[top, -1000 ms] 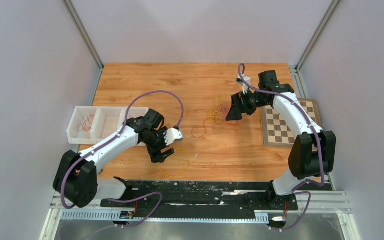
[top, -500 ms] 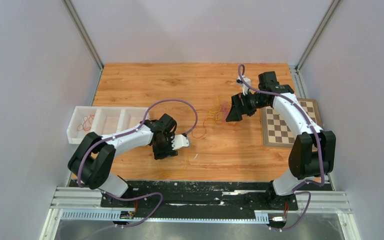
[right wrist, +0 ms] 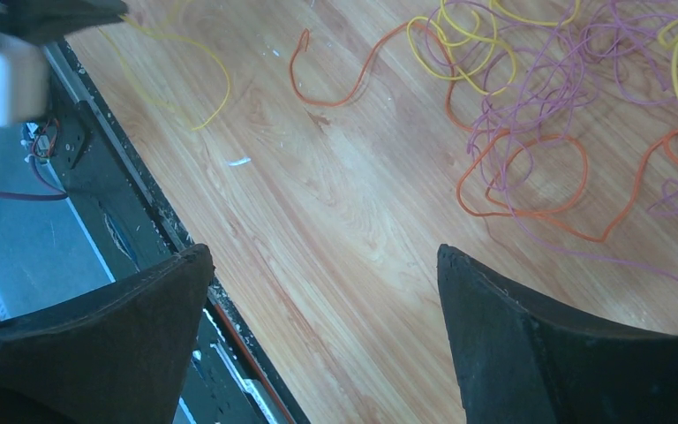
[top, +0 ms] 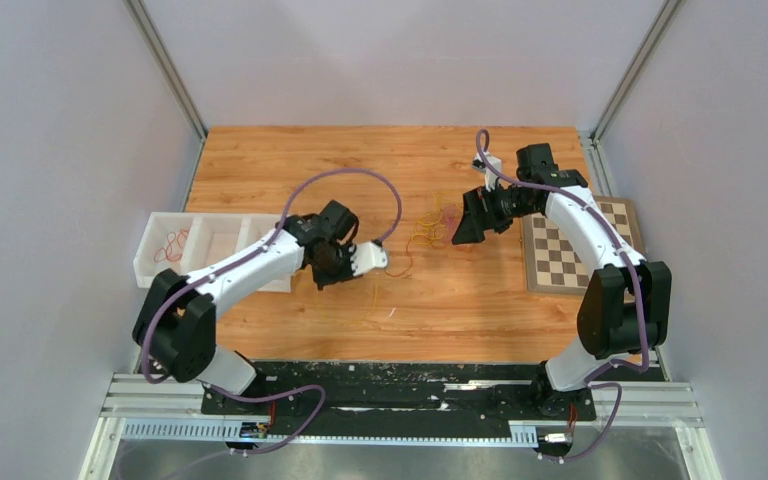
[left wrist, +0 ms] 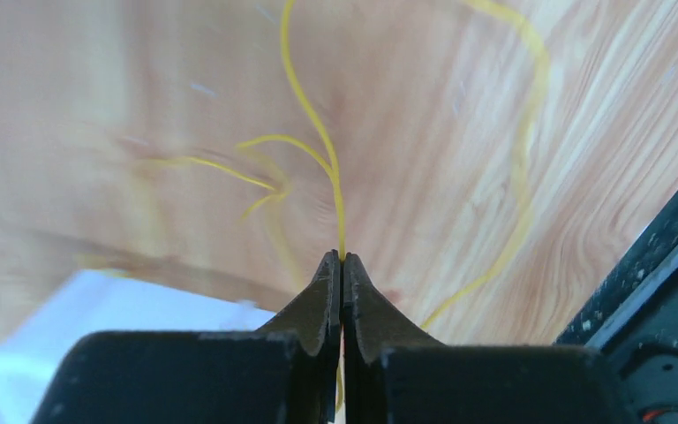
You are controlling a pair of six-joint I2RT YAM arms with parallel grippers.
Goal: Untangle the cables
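Pinching a thin yellow wiry cable (left wrist: 318,132) between fully closed fingers, the left black two-finger gripper (left wrist: 342,258) hangs over the orange wood-grain tabletop (top: 290,160), near a white three-compartment plastic tray (top: 155,275). The right black gripper (right wrist: 322,252) gapes wide, holding nothing, above the tangle of orange, yellow and pinkish-purple cables (right wrist: 530,97) lying mid-table; pale grey walls (top: 400,60) enclose the bench, a chequered board (top: 560,255) at its right edge

Left wrist view: my left gripper (left wrist: 342,265) pinching yellow cable (left wrist: 318,132), strand's lower run vanishing between my fingers (left wrist: 313,309). Tray (left wrist: 115,309) just beside them showing only as white blur, getting cut by left edge. Tangle (right wrist: 530,79), well right of tray, running off top and right edges of right wrist view. From above, red loops (top: 170,245) inside tray looking too small to count.
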